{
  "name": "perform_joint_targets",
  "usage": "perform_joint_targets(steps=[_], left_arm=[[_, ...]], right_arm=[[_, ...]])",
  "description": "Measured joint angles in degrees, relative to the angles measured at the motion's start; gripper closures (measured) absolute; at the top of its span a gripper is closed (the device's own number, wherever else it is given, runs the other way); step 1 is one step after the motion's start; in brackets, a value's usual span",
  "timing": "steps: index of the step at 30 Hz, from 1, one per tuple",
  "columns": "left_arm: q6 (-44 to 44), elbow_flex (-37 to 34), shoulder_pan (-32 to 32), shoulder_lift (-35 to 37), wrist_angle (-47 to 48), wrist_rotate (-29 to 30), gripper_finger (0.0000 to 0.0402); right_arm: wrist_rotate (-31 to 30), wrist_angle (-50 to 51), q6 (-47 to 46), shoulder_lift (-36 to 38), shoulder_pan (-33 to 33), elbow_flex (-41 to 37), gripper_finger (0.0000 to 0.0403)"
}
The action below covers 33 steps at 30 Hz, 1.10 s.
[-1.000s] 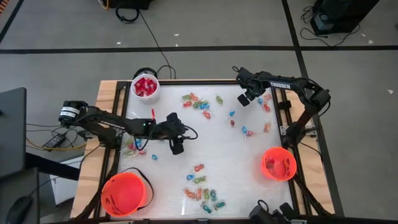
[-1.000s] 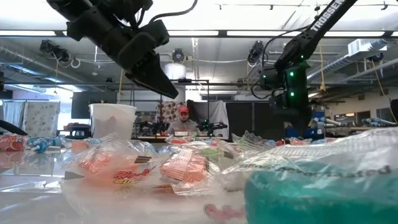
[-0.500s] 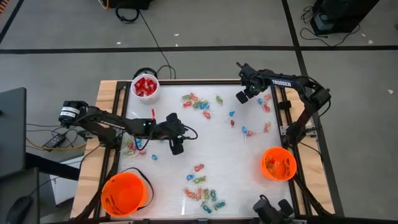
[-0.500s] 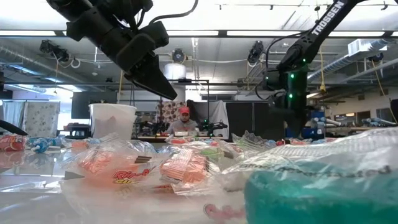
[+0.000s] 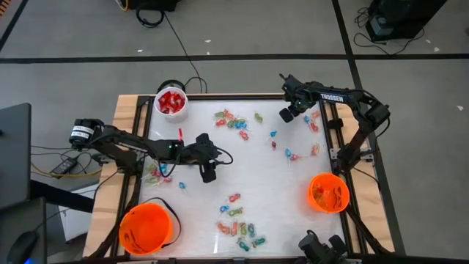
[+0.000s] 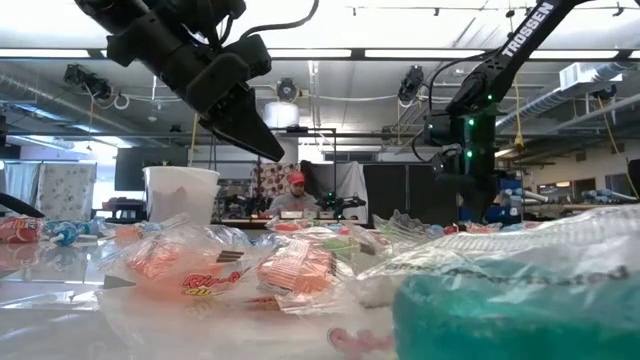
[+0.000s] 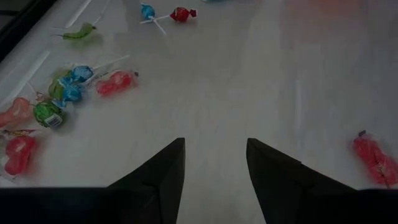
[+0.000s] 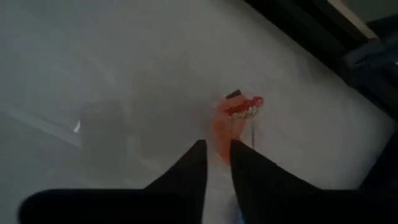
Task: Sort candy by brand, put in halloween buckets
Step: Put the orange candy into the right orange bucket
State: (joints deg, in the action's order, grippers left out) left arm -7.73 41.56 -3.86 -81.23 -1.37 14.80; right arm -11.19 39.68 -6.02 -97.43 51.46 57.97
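Note:
Wrapped candy lies scattered on the white table: a far cluster (image 5: 231,121), some at the right (image 5: 293,154), a near cluster (image 5: 238,227) and a few at the left edge (image 5: 157,172). A white pail (image 5: 185,103) at the far left holds red packets. One orange bucket (image 5: 126,218) stands at the near left, another (image 5: 312,183) at the right. My right gripper (image 5: 286,116) (image 8: 217,144) points down at the far right, slightly open around a red candy (image 8: 242,107). My left gripper (image 5: 209,174) (image 7: 214,142) hangs open over bare table near the middle. My right gripper has the near end (image 8: 221,127) of the red candy between its two fingertips. The fingers come from above, pointing steeply down. The candy's far end (image 8: 252,102) lies on the table.
The table's dark frame (image 8: 323,43) runs close beyond the right gripper. Lollipops and a red piece (image 7: 115,82) lie ahead of the left gripper, and a red packet (image 7: 373,158) lies off to one side. Bare tabletop spreads around the middle (image 5: 256,176).
My right gripper has turned a little above the far right candies, staying in about the same place.

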Motion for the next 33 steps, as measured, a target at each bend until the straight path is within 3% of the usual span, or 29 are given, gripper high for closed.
perform_joint_targets(steps=[4, 8, 12, 19, 25, 33], left_arm=[[0.1, 0.0, 0.0, 0.0, 0.0, 0.0, 0.0225], [0.1, 0.0, 0.0, 0.0, 0.0, 0.0, 0.0225], [0.0, 0.0, 0.0, 0.0, 0.0, -0.1, 0.0225], [-0.6, 0.0, -0.1, 0.0, 0.0, -0.1, 0.0225], [-1.3, 0.0, -1.3, 0.0, 0.0, -0.1, 0.0225], [-0.4, 0.0, -1.4, 0.0, 0.0, -0.1, 0.0225]], right_arm=[[-2.0, -1.5, 0.1, 0.0, 0.3, -1.1, 0.0268], [-2.0, -3.3, -0.7, 0.0, 1.3, -3.0, 0.0256], [1.0, -3.6, -0.3, 0.0, 1.6, -3.0, 0.0286], [6.8, -3.2, 2.7, 0.1, 2.7, -2.9, 0.0392], [12.6, -0.2, 4.6, 1.2, 0.5, -3.0, 0.0397], [14.6, 8.4, 1.0, 13.0, -12.2, -3.1, 0.04]])
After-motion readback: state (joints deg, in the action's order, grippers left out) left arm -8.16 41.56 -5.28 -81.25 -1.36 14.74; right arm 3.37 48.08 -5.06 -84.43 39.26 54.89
